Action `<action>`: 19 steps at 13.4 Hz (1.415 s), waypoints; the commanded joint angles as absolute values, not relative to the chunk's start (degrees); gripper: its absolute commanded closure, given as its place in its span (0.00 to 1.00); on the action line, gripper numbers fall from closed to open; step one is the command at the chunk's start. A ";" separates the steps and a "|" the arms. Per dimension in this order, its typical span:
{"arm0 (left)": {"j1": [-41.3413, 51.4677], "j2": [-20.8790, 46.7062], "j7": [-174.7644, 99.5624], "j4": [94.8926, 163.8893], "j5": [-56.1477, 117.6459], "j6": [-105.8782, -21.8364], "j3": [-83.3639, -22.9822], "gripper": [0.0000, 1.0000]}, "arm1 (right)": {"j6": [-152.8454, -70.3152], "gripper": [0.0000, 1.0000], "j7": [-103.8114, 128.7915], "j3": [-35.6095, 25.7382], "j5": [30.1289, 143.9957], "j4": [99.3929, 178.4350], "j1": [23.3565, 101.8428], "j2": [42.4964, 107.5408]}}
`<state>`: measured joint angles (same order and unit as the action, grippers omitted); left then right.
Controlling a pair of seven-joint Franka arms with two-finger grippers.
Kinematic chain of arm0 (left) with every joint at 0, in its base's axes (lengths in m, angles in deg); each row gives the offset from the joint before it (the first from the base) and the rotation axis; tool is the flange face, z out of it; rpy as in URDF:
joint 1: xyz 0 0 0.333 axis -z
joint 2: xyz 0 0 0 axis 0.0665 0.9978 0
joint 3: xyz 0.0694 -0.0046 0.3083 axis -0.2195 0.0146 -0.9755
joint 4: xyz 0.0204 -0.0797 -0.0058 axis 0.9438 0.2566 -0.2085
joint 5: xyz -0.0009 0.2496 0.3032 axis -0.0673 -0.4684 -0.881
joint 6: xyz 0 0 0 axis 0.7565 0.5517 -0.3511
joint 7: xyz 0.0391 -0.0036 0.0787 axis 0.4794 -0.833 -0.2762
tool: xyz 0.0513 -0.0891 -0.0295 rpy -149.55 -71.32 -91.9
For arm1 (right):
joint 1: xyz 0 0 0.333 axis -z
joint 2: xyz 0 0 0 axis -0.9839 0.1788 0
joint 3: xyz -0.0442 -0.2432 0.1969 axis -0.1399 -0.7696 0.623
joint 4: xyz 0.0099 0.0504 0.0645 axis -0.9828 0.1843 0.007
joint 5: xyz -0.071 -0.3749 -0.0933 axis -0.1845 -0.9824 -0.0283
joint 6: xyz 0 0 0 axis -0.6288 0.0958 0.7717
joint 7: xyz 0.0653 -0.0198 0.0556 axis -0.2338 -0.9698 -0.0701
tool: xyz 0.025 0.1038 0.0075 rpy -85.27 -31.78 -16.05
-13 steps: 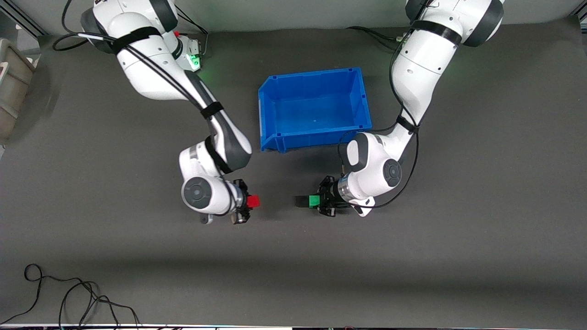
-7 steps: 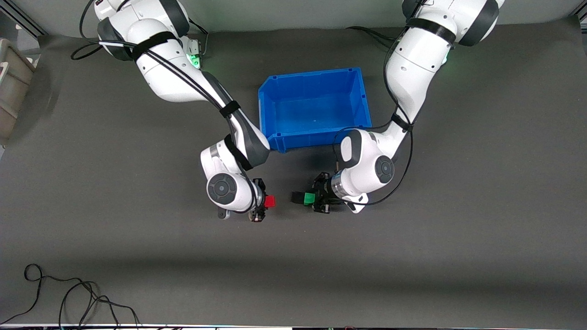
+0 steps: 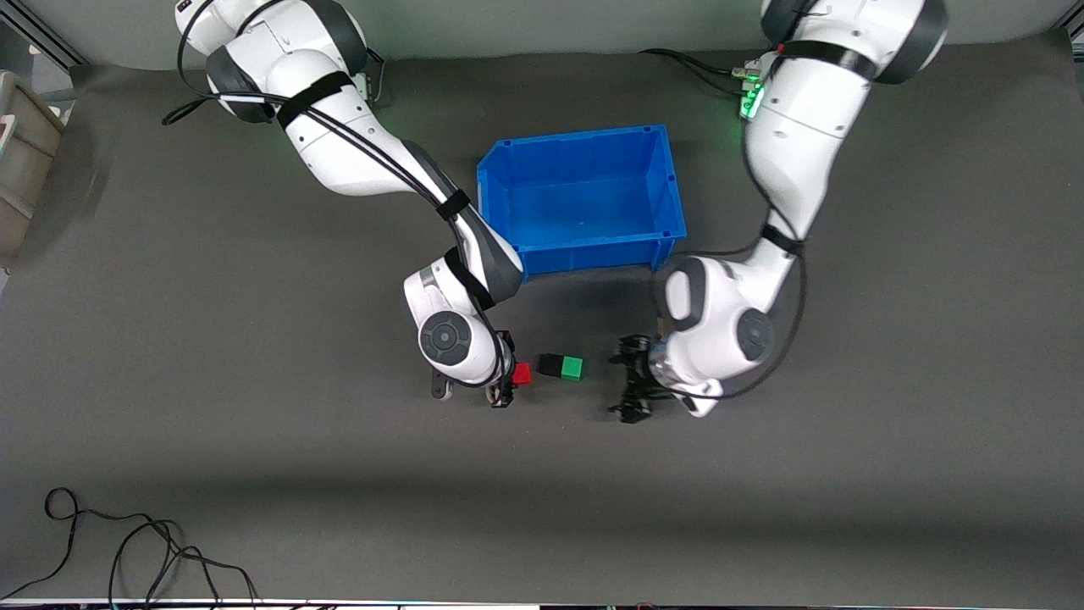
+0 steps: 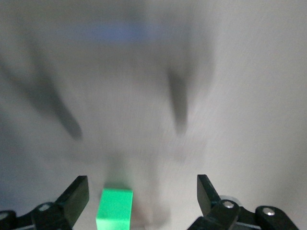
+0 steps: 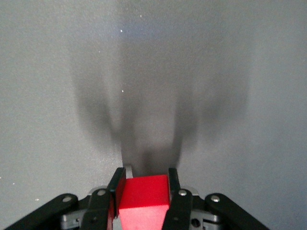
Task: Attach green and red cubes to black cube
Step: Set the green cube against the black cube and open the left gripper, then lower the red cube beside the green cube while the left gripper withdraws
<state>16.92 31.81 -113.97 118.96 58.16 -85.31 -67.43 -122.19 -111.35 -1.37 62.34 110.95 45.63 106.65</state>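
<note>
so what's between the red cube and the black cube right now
Only a thin strip of bare table: in the front view the red cube, shut in the right pincer, sits just short of the black cube.

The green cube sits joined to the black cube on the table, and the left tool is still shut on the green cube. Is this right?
Not quite. The green cube does sit joined to the black cube, but the left tool is open and apart from it, as the front view shows. The right tool holds the red cube.
</note>
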 commanded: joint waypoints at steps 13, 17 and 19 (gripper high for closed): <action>-12.68 12.27 -74.78 119.15 37.76 -45.15 -67.10 0.00 | -121.73 1.00 -115.94 -1.77 60.94 109.06 42.52 107.98; -14.71 6.90 -65.97 118.80 34.50 -41.45 -67.10 0.00 | -121.91 0.02 -115.42 -1.86 60.59 108.97 42.52 107.98; -14.71 4.53 -61.24 116.97 33.11 -38.38 -67.37 0.00 | -121.99 0.00 -114.80 -2.03 60.68 107.93 42.87 107.28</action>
<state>-14.85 7.33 -65.61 117.71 35.22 -41.00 -67.50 -122.26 -113.78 -1.49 62.28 110.21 43.09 107.28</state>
